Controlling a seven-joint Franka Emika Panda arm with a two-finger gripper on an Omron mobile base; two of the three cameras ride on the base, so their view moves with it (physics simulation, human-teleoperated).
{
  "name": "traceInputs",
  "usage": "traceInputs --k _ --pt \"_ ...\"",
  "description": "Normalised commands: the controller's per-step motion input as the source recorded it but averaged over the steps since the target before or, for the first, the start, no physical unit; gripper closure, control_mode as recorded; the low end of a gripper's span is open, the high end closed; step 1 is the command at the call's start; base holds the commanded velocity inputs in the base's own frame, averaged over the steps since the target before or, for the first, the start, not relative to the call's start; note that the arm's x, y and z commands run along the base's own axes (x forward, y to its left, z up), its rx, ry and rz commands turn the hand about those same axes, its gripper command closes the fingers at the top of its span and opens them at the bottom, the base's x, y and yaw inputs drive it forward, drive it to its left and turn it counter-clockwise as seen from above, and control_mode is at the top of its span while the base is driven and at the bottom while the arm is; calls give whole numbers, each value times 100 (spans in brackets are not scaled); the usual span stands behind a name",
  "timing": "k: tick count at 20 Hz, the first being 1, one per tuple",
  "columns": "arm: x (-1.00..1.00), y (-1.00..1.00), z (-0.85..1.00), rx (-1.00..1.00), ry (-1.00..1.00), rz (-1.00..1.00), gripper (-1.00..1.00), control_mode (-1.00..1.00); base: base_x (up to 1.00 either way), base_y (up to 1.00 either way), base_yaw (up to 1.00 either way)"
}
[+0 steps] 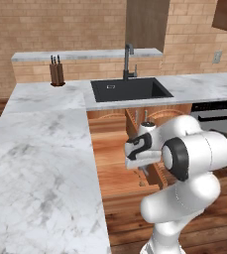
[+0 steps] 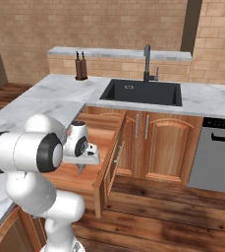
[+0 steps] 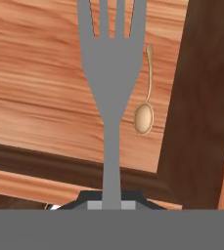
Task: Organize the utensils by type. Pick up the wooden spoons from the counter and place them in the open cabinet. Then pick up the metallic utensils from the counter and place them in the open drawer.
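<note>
1. I am holding the fork (image 3: 111, 73), pinched by its handle in my hand (image 3: 111, 202), above the open drawer (image 3: 40, 88).
2. The coppery spoon (image 3: 144, 117) is already lying below, just beside the tines.
3. Next, I judge, I am lowering and spreading the fingers.

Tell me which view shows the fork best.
The hand view: the fork runs up the middle of the picture, tines and handle plain, held in the shut pincer over the open drawer. In the two base views the hand hides it; I cannot make it out there.
</note>
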Motion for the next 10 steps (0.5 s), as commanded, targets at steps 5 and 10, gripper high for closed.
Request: traceInputs --k 5,10 --pt "10 0 -19 0 -1 0 100 -100 0 0 0" --pt "11 0 -16 0 -3 0 100 -100 0 0 0"
